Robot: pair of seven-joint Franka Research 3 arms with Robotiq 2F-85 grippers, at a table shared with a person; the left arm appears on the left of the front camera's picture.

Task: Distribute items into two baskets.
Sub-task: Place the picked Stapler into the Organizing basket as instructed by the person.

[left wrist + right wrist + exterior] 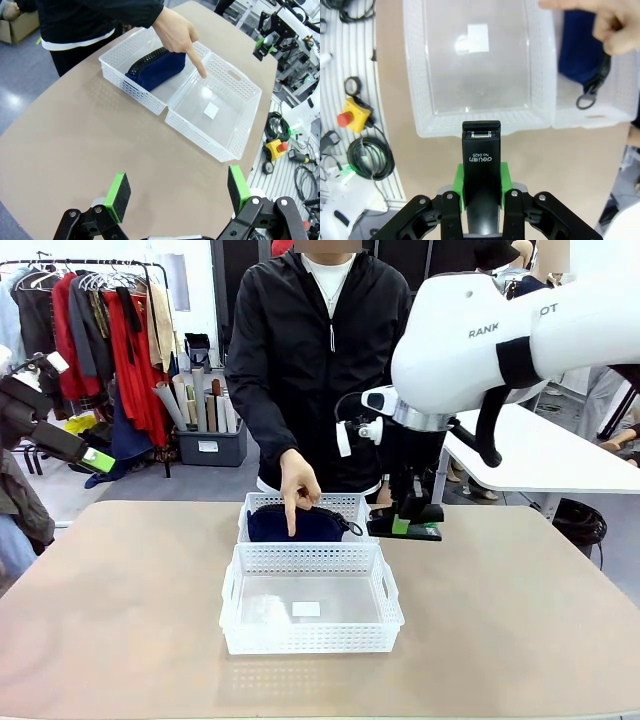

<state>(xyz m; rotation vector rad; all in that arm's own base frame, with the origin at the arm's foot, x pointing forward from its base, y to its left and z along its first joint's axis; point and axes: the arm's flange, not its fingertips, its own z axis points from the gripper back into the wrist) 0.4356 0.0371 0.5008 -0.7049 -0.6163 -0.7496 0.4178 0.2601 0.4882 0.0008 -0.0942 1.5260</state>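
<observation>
Right gripper clamped on black desk stapler, above table beside near white lattice plastic basket. Navy zippered fabric pouch in far basket. Left gripper spread wide, holding nothing.

We see two white baskets sitting side by side on the table, touching along their long sides. Both have little holes all over their walls. The near basket has nothing in it but a small white label on its see-through bottom. The far basket holds the soft dark blue pouch, which fills most of it. The pouch has a black zipper with a ring pull at one end. The black stapler is up in the air, just outside the near basket's short wall. It is long and thin, with white writing on its top.
</observation>
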